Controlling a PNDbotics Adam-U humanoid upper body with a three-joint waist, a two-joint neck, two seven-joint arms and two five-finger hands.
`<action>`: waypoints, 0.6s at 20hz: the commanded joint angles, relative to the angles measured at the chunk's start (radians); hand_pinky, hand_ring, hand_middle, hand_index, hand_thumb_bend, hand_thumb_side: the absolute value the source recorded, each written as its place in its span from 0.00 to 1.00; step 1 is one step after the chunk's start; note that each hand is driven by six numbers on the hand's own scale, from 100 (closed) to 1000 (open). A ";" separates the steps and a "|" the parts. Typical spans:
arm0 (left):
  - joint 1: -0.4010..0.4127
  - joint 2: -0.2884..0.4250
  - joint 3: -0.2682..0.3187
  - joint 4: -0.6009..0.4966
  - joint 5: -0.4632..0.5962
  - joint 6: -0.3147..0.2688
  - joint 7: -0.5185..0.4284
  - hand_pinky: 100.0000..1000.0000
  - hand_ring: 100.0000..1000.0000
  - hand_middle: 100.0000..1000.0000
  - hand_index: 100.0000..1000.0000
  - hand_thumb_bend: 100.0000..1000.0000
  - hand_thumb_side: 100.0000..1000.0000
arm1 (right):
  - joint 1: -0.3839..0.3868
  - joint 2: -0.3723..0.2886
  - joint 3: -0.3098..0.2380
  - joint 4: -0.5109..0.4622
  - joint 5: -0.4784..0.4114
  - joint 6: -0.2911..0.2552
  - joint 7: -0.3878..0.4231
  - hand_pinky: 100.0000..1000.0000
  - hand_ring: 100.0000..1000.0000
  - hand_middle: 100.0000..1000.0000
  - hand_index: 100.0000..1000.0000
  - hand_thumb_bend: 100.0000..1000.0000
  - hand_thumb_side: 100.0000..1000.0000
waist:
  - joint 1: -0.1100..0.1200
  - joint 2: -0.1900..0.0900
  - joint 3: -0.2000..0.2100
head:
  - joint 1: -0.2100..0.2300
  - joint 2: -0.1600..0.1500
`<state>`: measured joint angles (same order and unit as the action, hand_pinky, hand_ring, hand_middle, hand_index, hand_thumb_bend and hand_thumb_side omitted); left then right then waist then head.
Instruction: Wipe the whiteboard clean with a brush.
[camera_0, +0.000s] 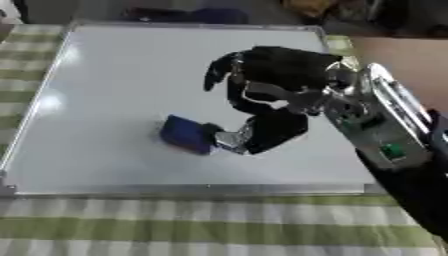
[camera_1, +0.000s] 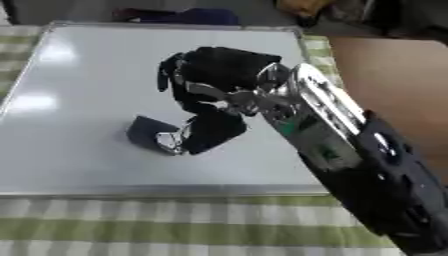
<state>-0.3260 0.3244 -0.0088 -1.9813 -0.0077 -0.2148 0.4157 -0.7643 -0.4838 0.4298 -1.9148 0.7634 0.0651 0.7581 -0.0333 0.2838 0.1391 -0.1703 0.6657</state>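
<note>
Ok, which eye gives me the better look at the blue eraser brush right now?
The left eye view. There the brush shows its blue colour and its block shape, lying on the whiteboard below the right hand. In the right eye view it looks darker and greyer, and it is more obstructed.

a: right hand (camera_0: 262, 85) over whiteboard (camera_0: 105, 75), fingers curled down, thumb above the blue brush (camera_0: 186, 134).
b: brush lies flat on the board?
a: yes, near its middle. board sits on a green-striped cloth (camera_0: 175, 225).

Bare whiteboard (camera_0: 105, 75) surrounds brush (camera_0: 185, 134) and right hand (camera_0: 271, 75).
</note>
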 joint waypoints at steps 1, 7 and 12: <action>-0.006 0.010 -0.002 -0.019 0.003 0.002 -0.001 0.58 0.71 0.71 0.66 0.19 1.00 | -0.023 0.013 0.005 0.024 0.009 0.007 0.006 0.71 0.83 0.75 0.00 0.29 0.78 | 0.002 -0.020 0.001 | -0.002 0.003; -0.004 0.009 -0.005 -0.019 0.003 0.004 -0.003 0.58 0.71 0.71 0.66 0.19 1.00 | -0.037 0.044 0.027 0.080 0.064 0.009 -0.020 0.71 0.83 0.74 0.00 0.36 0.83 | -0.001 -0.019 0.003 | -0.006 0.005; -0.004 0.008 -0.007 -0.019 0.003 0.005 -0.005 0.58 0.71 0.71 0.66 0.19 1.00 | -0.047 0.069 0.053 0.129 0.137 0.000 -0.064 0.68 0.82 0.68 0.00 0.33 0.82 | -0.003 -0.018 0.009 | -0.011 0.007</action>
<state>-0.3247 0.3244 -0.0146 -1.9813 -0.0057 -0.2109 0.4133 -0.7917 -0.4151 0.4835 -1.7910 0.8756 0.0666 0.7083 -0.0391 0.2838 0.1469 -0.1783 0.6676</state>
